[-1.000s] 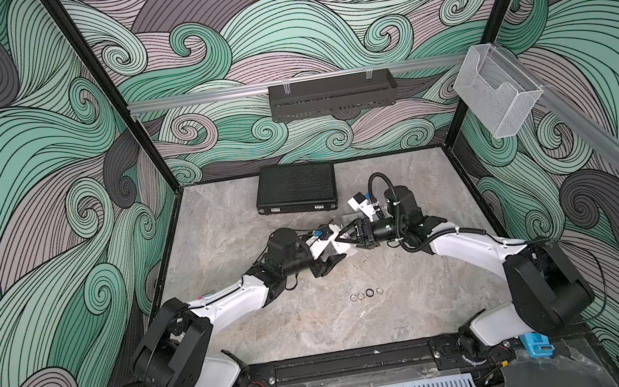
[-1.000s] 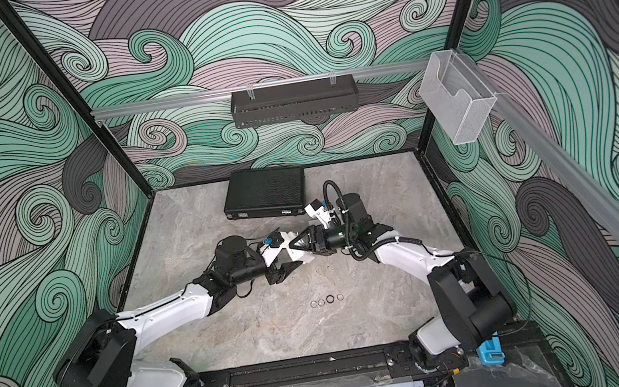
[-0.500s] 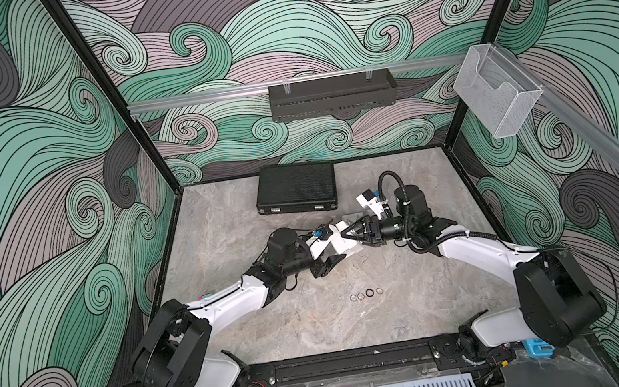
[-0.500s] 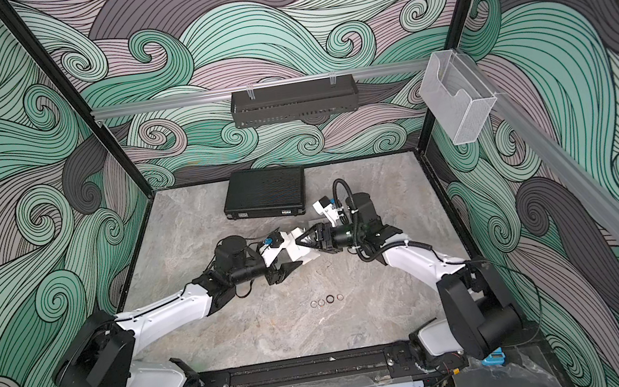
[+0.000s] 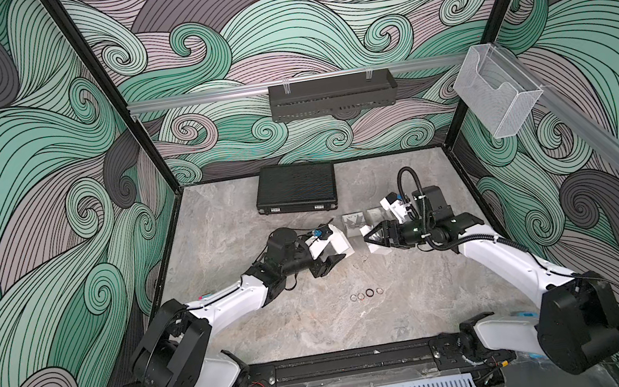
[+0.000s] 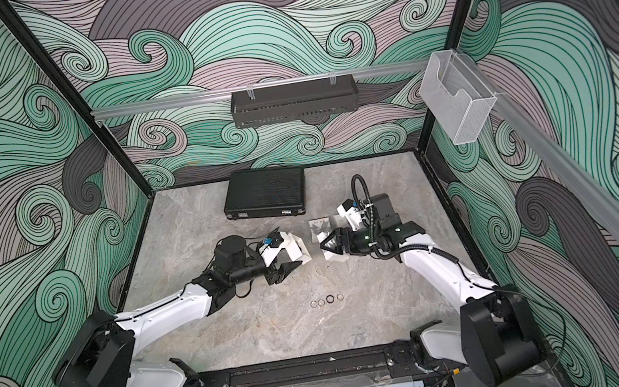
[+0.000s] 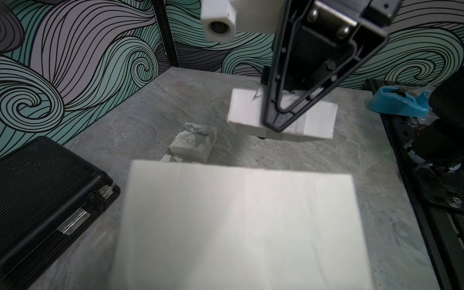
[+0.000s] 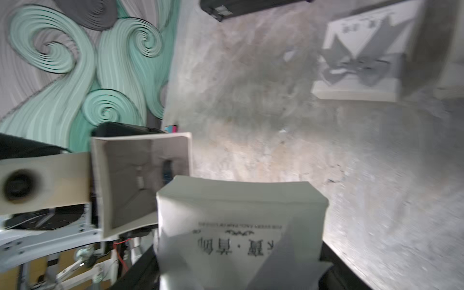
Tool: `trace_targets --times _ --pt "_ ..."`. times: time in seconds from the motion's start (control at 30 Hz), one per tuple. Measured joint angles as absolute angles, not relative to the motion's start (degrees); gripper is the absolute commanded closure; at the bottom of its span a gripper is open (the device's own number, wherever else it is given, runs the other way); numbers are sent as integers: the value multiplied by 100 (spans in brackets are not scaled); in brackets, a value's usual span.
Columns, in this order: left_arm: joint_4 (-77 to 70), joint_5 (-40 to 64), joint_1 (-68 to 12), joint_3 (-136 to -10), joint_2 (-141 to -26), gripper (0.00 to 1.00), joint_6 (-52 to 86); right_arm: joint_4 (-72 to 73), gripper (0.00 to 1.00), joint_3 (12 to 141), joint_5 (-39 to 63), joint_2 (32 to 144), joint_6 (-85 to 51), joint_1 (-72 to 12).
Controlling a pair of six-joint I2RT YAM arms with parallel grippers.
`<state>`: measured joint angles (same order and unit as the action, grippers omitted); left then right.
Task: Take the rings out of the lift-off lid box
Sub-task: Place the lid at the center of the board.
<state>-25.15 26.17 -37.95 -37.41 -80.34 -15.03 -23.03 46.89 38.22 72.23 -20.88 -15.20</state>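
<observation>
Rings [image 5: 366,294]: four in a row on the desk [image 5: 279,334], mid-width, nearer its front edge. A dark shape [image 8: 165,170] inside the box may be another.
Box [image 5: 337,242]: open, tipped, lifted above mid-desk; left claw [image 5: 330,258] part shut, holding it across its width.
Lid [image 8: 238,226]: gripped in the right claw [image 5: 373,240], close beside the box.
Risk: further tilt could spill the rings, and they might roll toward the desk's edges.
</observation>
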Motion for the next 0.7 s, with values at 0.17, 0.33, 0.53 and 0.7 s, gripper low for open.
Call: trace_targets --times 0.17,0.33,0.53,0.7 --pt "-2477 2620 -3795 -3752 -8034 35 -1496 -2663 26 4519 2655 7371 -1772 -1542" --pt "-2401 2650 -3795 -3844 -8034 35 -1472 -2672 26 4392 1675 7795 -1682 -1710" --pt "-2397 2714 -3795 -3889 -8034 35 -1435 -2600 26 4464 886 8250 -1675 -2143" --pt "-2388 2733 -3795 -3889 -8034 35 -1431 -2532 25 4532 301 8643 -1785 -2394"
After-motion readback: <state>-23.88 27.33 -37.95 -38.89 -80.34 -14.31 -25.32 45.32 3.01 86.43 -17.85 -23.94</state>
